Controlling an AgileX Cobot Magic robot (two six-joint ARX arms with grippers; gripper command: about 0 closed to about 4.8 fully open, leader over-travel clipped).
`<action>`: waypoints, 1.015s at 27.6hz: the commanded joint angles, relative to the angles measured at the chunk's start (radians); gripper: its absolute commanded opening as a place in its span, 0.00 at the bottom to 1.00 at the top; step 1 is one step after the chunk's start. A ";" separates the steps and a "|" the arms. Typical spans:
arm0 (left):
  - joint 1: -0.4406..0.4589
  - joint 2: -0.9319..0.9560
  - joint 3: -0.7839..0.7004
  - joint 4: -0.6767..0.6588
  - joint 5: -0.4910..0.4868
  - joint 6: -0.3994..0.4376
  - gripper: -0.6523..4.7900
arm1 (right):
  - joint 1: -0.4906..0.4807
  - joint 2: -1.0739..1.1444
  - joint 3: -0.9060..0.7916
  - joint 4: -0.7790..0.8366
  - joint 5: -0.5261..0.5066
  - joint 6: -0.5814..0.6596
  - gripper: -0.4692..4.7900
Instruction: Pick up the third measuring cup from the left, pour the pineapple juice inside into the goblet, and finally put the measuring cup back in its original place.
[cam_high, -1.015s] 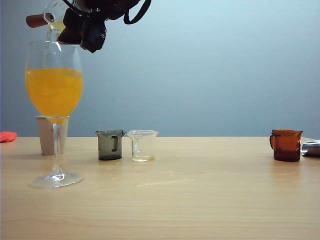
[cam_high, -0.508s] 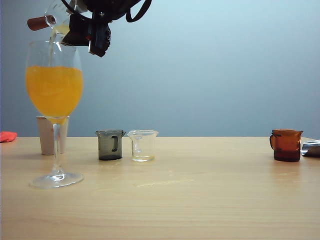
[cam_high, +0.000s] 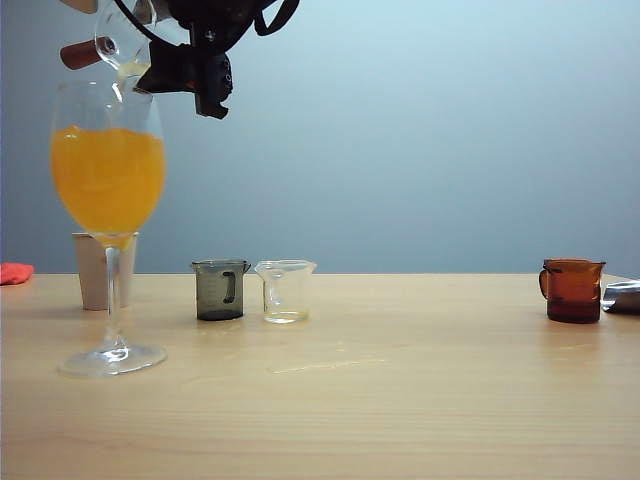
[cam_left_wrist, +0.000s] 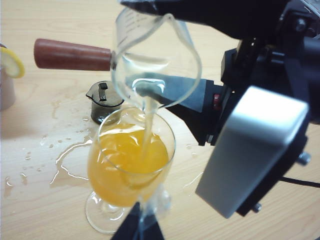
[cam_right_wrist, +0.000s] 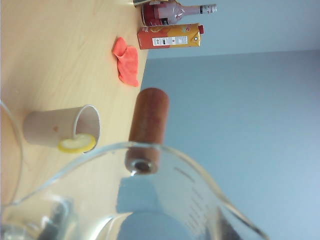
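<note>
One tipped measuring cup (cam_left_wrist: 150, 60) streams pineapple juice (cam_left_wrist: 146, 125) into orange-filled goblet (cam_left_wrist: 131, 165).

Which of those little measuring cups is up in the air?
The clear measuring cup with the wooden handle, tilted over the goblet; the grey, clear and amber ones stand on the table.

**Soft, even light; wrist views blur up close**

The exterior view is evenly lit and sharp, with faint shadows on the bench (cam_high: 400, 400) and a vignette darkening the backdrop's corners. In the right wrist view the measuring cup (cam_right_wrist: 150, 200) is near and out of focus. Spilled drops (cam_left_wrist: 65, 160) glint in the left wrist view.
</note>
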 joint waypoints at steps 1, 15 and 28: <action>0.001 -0.002 0.001 0.005 0.003 0.001 0.11 | 0.013 -0.010 0.004 0.034 0.003 -0.060 0.08; 0.001 -0.002 0.001 0.004 0.003 0.001 0.11 | 0.014 -0.010 0.004 0.034 0.004 -0.225 0.08; 0.001 -0.002 0.001 -0.003 0.003 0.001 0.11 | 0.020 -0.011 0.005 0.036 0.003 -0.053 0.08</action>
